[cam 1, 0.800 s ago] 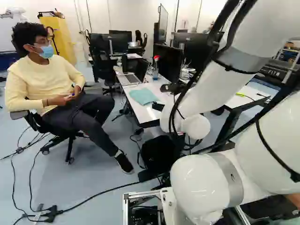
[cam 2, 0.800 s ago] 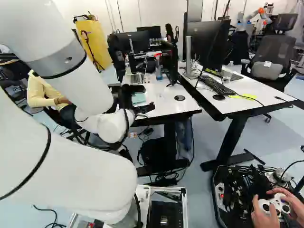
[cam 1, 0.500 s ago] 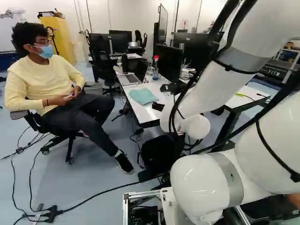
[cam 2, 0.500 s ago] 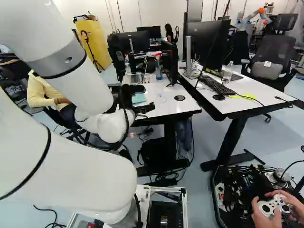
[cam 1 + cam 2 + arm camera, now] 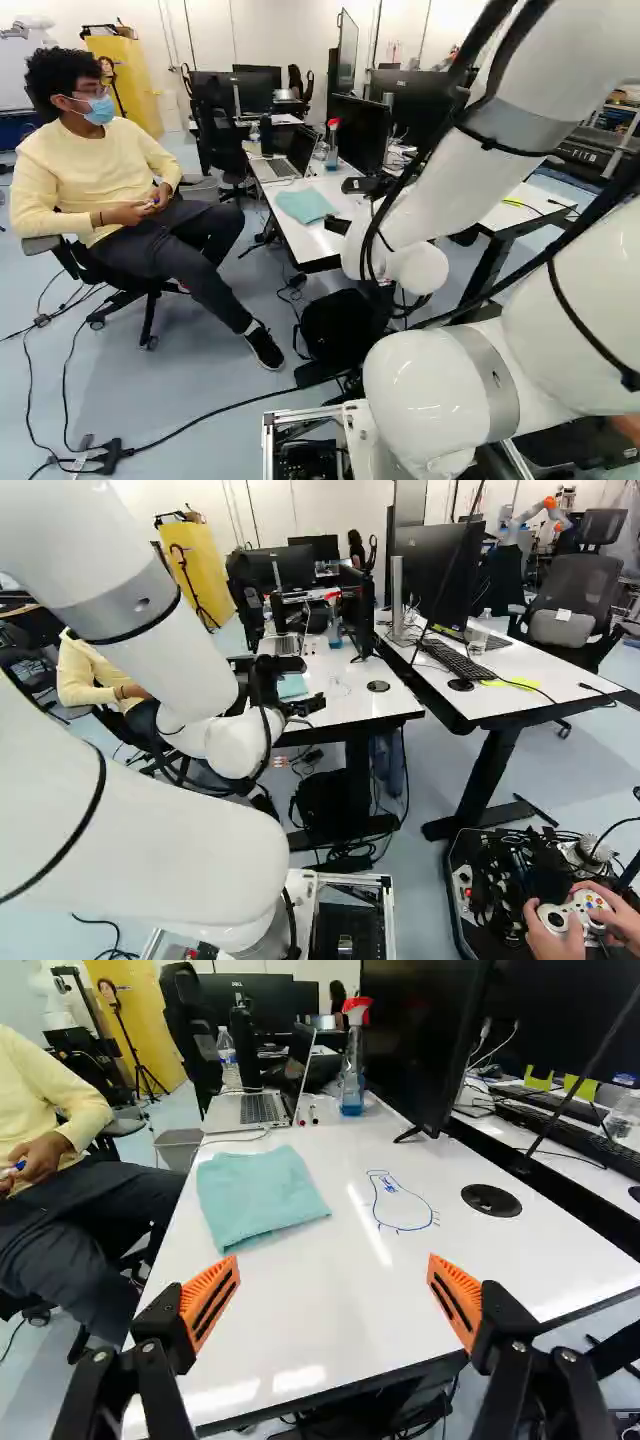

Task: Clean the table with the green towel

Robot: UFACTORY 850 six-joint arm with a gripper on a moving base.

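Standing wide apart, the orange-padded fingers (image 5: 208,1305) of the black tool (image 5: 300,706) have white surface showing between them. From the tool, the green towel (image 5: 255,1195), a soft-looking folded cloth, lies flat at eleven o'clock, near the left edge of the glossy white desk (image 5: 350,1290). The near edge slants across close to the tool; the right edge runs from one to three o'clock, along a dark strip with a second white table (image 5: 503,1137) beyond. Open surface separates the towel from a blue marker drawing of a bulb (image 5: 400,1205) at one o'clock; a round black disc (image 5: 490,1200) sits just right of that. Farther off stand an open silver laptop (image 5: 245,1110) at eleven, a red-headed spray bottle (image 5: 353,1075) at twelve and a big black monitor (image 5: 420,1040) at one. At ten o'clock a person (image 5: 45,1090) sits beside the left edge.
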